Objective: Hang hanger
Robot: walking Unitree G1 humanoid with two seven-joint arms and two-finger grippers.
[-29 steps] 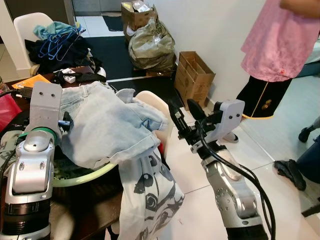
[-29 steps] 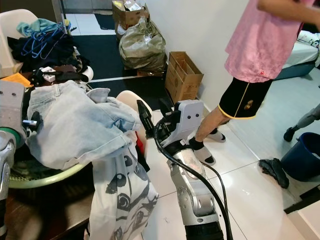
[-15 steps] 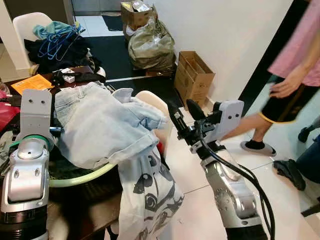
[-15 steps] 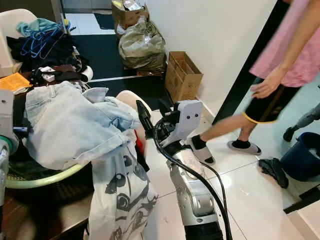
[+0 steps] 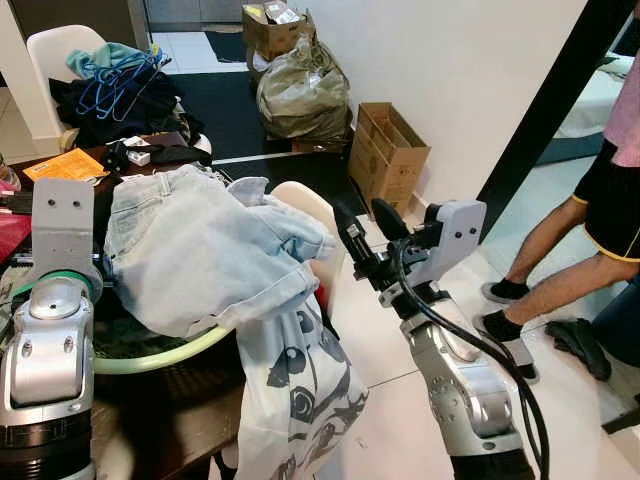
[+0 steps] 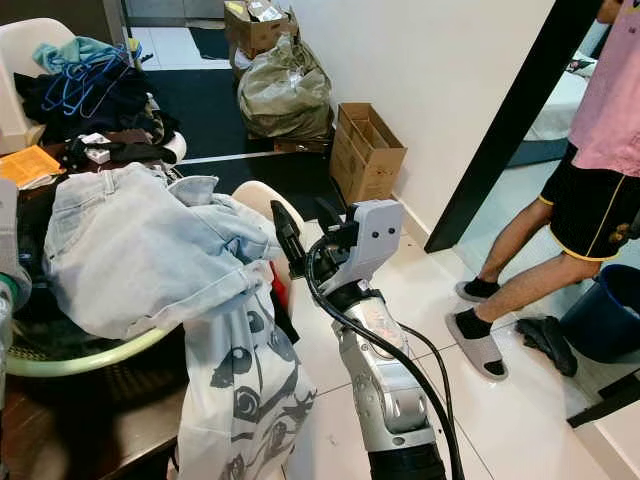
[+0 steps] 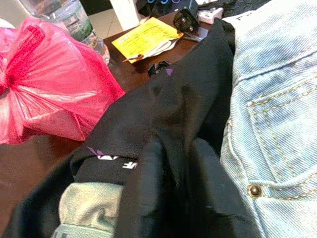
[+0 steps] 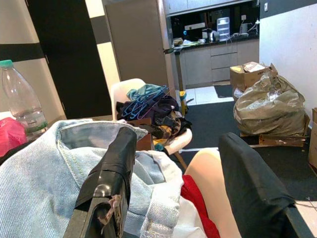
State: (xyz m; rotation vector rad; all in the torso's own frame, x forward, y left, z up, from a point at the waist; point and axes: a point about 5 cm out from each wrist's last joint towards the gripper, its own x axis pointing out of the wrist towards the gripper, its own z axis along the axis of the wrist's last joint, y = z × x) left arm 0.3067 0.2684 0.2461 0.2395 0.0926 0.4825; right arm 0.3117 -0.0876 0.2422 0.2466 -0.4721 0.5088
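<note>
- The hangers (image 5: 118, 85), a tangle of blue wire ones, sit on top of a heap of dark clothes (image 5: 110, 105) on a white chair (image 5: 62, 45) past the far edge of the table (image 5: 170, 425), well away from both grippers.
- The right gripper (image 5: 363, 225) is raised just off the table's right edge, fingers (image 8: 111, 168) spread apart with nothing in them, pointing toward the chair.
- Right in front of it is the rounded back of a second white chair (image 5: 315, 215), with something red (image 8: 198, 206) tucked against it.
- Pale blue jeans (image 5: 205, 250) are piled over a light green basin (image 5: 165, 352) near the table's right edge, pretty much the biggest thing between the robot and the hangers.
- A white cloth with a dark print (image 5: 295, 390) droops from the basin over the table's right edge toward the floor.
- The left gripper (image 7: 176, 163) is low beside the jeans, pressed into a black garment (image 7: 148, 124); honestly can't tell whether its fingers are apart or together.
- On the left part of the table: a pink plastic bag (image 7: 47, 91), a clear water bottle (image 7: 72, 17) behind it, and a yellow paper (image 7: 146, 37) toward the far edge.
- Against the white wall: an open cardboard box (image 5: 388, 150), a stuffed olive bag (image 5: 302, 95), another box (image 5: 275, 25) behind it.
- A person in black shorts (image 6: 590, 210) and a pink top stands on the tiles to the right, near a blue bucket (image 6: 612, 315) and a dark rag (image 6: 548, 338).
</note>
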